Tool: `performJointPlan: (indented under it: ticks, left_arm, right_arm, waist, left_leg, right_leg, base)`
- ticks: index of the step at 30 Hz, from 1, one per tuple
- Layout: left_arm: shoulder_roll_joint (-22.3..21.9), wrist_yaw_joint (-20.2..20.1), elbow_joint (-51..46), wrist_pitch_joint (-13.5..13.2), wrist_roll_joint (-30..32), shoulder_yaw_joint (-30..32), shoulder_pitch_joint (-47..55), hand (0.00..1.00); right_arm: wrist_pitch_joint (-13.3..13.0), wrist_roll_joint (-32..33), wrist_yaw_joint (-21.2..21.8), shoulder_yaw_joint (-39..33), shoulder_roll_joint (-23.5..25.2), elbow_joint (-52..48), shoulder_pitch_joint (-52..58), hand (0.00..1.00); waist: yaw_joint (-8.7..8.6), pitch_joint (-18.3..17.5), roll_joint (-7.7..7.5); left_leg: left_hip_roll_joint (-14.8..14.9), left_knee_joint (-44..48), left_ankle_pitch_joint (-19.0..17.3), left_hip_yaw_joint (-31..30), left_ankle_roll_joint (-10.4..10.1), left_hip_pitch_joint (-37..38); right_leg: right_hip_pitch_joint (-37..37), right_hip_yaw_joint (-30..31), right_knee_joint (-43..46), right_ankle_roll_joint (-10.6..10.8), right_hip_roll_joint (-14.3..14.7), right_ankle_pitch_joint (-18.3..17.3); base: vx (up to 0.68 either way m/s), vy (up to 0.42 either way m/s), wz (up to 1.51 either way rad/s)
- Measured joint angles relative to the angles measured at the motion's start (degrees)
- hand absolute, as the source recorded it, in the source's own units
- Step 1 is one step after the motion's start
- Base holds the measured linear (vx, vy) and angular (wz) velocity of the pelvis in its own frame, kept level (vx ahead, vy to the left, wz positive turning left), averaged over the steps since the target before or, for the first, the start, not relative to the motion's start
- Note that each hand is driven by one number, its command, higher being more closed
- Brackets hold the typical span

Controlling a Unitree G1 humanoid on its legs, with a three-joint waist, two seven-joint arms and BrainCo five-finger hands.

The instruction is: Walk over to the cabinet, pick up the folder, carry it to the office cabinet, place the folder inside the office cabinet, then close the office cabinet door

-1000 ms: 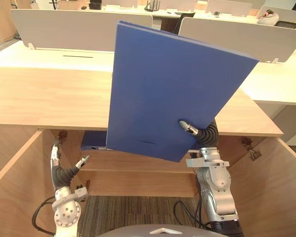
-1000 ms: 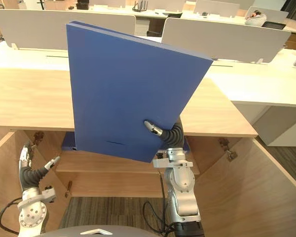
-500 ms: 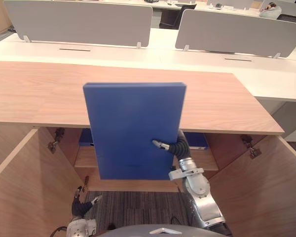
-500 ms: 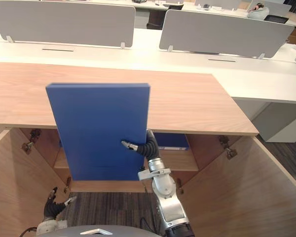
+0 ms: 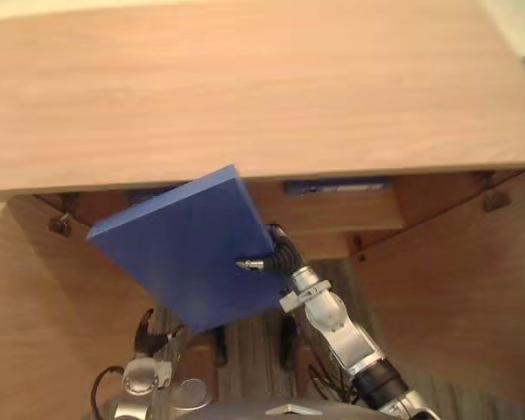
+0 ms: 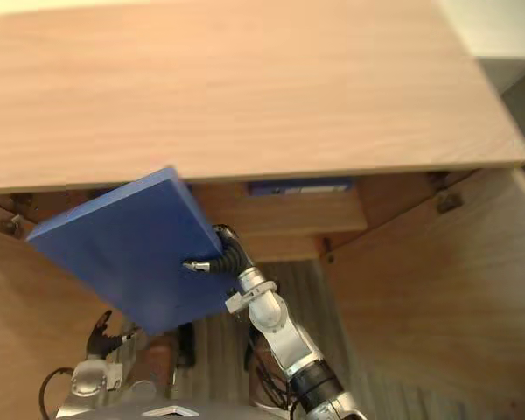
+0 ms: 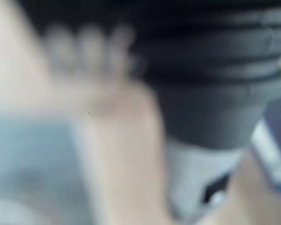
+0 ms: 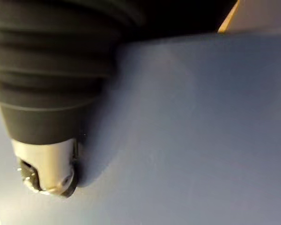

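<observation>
A large blue folder (image 5: 188, 249) hangs tilted, its top corner just under the front edge of the wooden cabinet top (image 5: 245, 87). My right hand (image 5: 264, 260) is shut on its lower right edge, thumb (image 8: 47, 171) pressed on the blue cover (image 8: 201, 131), the fingers hidden behind it. The folder covers the left part of the cabinet opening. My left hand (image 5: 150, 331) hangs low at the lower left, fingers relaxed, holding nothing; in the left wrist view its dark cover (image 7: 201, 70) shows as a blur.
Inside the cabinet a shelf (image 5: 350, 214) carries another blue folder (image 5: 337, 185) lying flat. Both wooden doors stand open, one on the left (image 5: 35, 297) and one on the right (image 5: 455, 289). Striped carpet (image 5: 254, 350) lies below.
The camera has tipped down toward the cabinet. The folder has gone from upright before the top to lower and tilted left at the opening, still in my right hand.
</observation>
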Motion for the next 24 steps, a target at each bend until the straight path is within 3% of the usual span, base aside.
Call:
performJointPlan:
  ticks: [9,16,21,24]
  left_arm:
    - [0.2,0.1,-8.0,-0.9,-0.1,-1.5,-3.2,0.00]
    - [-2.3,0.5,-20.2,-0.9,-0.1,-1.5,-6.3,0.00]
    - [-3.6,-0.7,-40.2,-2.0,-0.8,-1.5,-1.4,0.00]
    - [-4.1,-0.8,-42.7,-2.3,-1.3,0.5,-0.5,0.00]
  right_arm:
    - [1.9,-3.9,-4.9,-0.9,0.0,-2.2,-5.3,1.00]
    - [2.5,-3.1,-9.8,-8.4,1.9,-11.6,-10.0,1.00]
    - [2.6,4.2,-11.2,-17.6,3.4,-12.4,-10.5,1.00]
    - [2.6,9.8,-12.0,-21.7,3.6,-12.4,-11.5,1.00]
  waist:
    - [0.77,4.6,1.05]
    - [2.40,8.1,1.30]
    - [3.87,9.8,2.24]
    - [4.57,9.9,2.26]
  left_leg:
    - [2.5,18.5,-5.7,-1.1,0.0,-20.0]
    - [4.9,29.7,-8.5,-1.1,0.2,-33.7]
    - [5.5,36.0,-10.0,-2.4,0.3,-41.1]
    - [5.9,38.0,-10.6,-2.5,0.1,-44.3]
  right_leg:
    - [-19.9,0.1,19.1,-0.8,-1.3,-6.4]
    - [-33.9,1.1,31.4,-1.5,-2.0,-9.9]
    - [-41.2,1.3,38.1,-1.8,-2.1,-12.3]
    - [-44.7,1.6,40.6,-2.1,-2.1,-13.1]
  base:
    - [-0.12,0.012,0.02]
    - [-0.10,-0.019,-0.02]
    - [-0.06,-0.070,0.02]
    - [-0.04,-0.069,0.00]
